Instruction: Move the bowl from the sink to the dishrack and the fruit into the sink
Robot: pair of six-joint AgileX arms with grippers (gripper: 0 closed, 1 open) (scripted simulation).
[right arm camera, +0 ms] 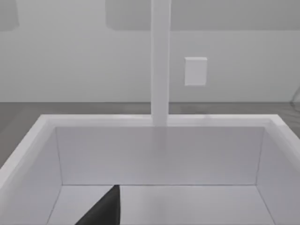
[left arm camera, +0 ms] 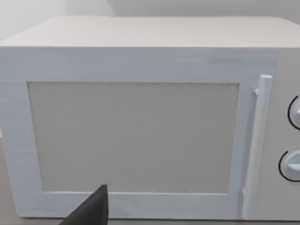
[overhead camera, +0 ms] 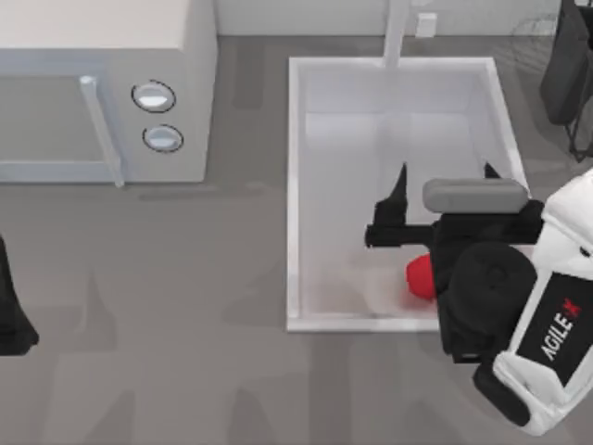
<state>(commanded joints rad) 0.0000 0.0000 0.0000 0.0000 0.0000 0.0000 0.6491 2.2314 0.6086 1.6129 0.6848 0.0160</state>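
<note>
- Now, L to R: left gripper (overhead camera: 11, 320) parked at table's left edge, can't tell its state; microwave (overhead camera: 107, 88) far left.
- Sink (overhead camera: 295, 185) centre-right; fruit (overhead camera: 422, 275) on its floor, near-right corner.
- Right gripper (overhead camera: 445, 176) over basin, fingers spread, empty.
- Tip: lift straight up, clear of rim, w/o nudging fruit.
</note>
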